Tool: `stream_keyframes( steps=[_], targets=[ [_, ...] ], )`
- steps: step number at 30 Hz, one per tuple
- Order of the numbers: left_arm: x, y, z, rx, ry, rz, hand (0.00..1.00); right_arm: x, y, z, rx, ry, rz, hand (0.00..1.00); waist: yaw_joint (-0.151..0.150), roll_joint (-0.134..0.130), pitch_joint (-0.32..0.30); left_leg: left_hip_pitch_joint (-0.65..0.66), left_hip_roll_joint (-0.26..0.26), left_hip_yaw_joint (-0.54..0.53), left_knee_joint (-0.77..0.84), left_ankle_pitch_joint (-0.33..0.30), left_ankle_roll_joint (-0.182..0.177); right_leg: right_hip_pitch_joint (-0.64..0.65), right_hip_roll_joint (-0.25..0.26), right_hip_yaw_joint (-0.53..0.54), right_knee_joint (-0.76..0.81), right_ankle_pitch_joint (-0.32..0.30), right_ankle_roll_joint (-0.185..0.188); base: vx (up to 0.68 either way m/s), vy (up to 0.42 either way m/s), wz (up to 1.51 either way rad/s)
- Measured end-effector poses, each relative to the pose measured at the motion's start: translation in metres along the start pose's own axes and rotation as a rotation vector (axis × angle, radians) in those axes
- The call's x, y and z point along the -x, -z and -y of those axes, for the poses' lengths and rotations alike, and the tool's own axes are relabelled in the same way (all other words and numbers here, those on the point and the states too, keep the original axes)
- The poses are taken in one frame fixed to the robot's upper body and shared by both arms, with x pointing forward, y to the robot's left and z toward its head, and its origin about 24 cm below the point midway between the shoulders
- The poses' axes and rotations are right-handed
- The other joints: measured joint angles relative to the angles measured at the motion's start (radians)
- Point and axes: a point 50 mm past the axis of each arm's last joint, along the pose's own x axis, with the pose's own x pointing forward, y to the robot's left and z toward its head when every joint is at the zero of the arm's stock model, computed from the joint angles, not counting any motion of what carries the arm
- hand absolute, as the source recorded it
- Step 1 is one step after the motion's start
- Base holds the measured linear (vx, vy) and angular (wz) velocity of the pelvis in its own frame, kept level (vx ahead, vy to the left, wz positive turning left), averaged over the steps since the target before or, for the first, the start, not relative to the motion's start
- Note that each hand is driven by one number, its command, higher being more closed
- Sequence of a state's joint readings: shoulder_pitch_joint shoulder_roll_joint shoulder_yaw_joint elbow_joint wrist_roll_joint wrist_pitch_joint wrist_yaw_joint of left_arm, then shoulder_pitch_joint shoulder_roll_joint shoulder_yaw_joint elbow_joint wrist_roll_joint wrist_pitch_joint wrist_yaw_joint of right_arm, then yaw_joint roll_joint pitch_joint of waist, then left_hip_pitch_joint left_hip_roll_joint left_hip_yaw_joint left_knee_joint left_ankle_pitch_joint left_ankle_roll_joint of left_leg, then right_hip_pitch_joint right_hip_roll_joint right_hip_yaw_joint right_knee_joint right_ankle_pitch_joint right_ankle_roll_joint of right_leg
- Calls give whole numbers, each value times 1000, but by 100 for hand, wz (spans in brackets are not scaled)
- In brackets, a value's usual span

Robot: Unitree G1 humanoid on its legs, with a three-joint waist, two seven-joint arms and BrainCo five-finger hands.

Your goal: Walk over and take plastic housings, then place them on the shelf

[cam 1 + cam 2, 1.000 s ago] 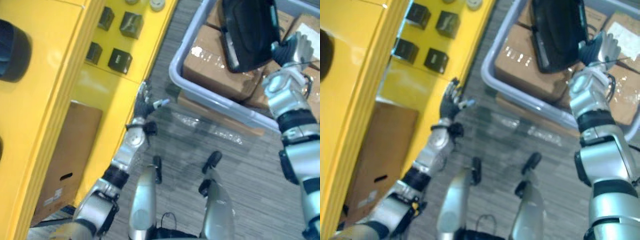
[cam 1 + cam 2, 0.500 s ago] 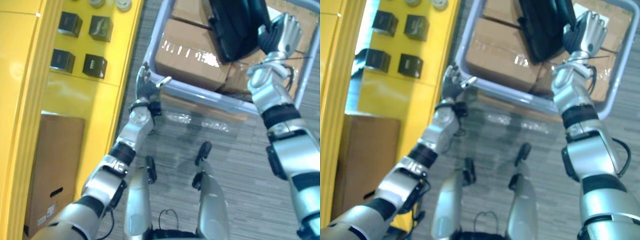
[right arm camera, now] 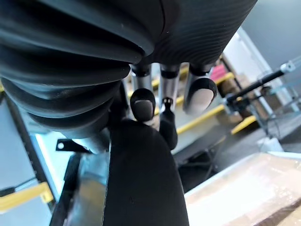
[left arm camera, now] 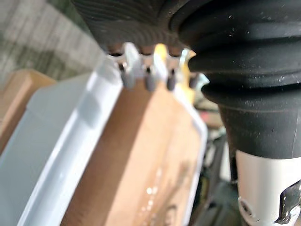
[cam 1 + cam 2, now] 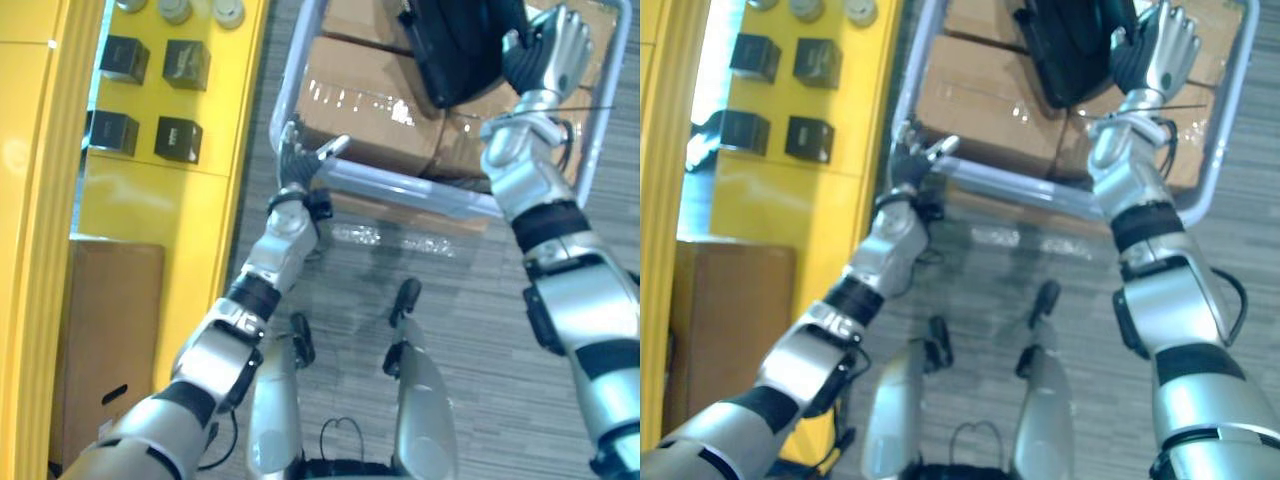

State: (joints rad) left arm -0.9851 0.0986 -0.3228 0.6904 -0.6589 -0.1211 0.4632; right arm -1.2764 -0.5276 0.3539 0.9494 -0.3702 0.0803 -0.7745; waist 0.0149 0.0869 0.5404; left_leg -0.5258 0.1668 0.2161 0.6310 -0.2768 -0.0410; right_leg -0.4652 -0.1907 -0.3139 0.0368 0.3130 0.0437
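Your left hand (image 5: 295, 165) is arriving at the near corner of the grey bin (image 5: 400, 187), having swung over from the yellow shelf (image 5: 150, 200) on its outer side; its fingers are spreading loosely, gripping nothing. Further out, your right hand (image 5: 548, 55) is still gripping the black plastic housing (image 5: 450, 50), which is held up above the cardboard boxes (image 5: 360, 100). You are likely squaring up for a two-handed pick

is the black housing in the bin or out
In. The black housing is held up above the cardboard boxes inside the grey bin rim, with the right hand gripping it.
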Motion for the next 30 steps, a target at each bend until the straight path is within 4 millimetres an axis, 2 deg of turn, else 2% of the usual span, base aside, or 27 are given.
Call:
stream_keyframes(
  steps=[4, 8, 12, 15, 17, 19, 26, 30],
  targets=[
    [0, 1, 1, 78, 9, -21, 0, -1, -5, 2, -15, 38, 30, 100, -3, 0, 0, 0, -1, 0, -2, 0, 0, 0, 0, 0, 0, 0, 0, -73, 45, 0],
    [0, -1, 4, 167, 33, -38, 0, -3, -21, 7, -49, 66, 105, 100, -9, 0, 0, 4, -1, 2, -3, 0, 0, 2, 0, 3, -1, 1, 1, -78, 48, -1],
    [-3, -5, -1, 281, 32, -38, 0, 1, -39, 5, -117, 67, 156, 100, -29, -4, -2, 45, -3, 11, -15, 0, 0, 37, 0, 12, -12, 5, 4, -75, 57, -5],
    [-3, -8, 1, 336, 76, -13, 0, 5, -44, 5, -142, 69, 196, 100, -39, -5, -2, 81, -6, 16, -32, 0, 0, 73, 1, 13, -33, 7, 5, -71, 59, -2],
    [-3, -13, 2, 351, 102, 28, 0, 9, -46, 4, -153, 63, 223, 100, -47, -9, -4, 97, -6, 21, -39, -1, -1, 87, 2, 14, -42, 7, 5, -74, 62, -6],
    [-4, -20, 0, 396, 107, 80, 0, 16, -47, 0, -179, 47, 243, 100, -56, -24, -5, 120, -7, 37, -51, 0, -2, 102, 3, 17, -55, 7, 5, -62, 55, -12],
    [-5, -50, 1, 456, 96, 220, 0, 28, -38, -9, -182, 9, 234, 100, -82, -32, -6, 178, -8, 42, -75, -1, -5, 152, 6, 17, -70, 12, 6, -46, 78, -2],
    [-4, -53, 4, 459, 110, 226, 0, 30, -43, -9, -215, 6, 268, 100, -85, -41, -10, 196, -10, 46, -83, -2, -7, 169, 7, 20, -81, 13, 7, -55, 92, -1]
  ],
)
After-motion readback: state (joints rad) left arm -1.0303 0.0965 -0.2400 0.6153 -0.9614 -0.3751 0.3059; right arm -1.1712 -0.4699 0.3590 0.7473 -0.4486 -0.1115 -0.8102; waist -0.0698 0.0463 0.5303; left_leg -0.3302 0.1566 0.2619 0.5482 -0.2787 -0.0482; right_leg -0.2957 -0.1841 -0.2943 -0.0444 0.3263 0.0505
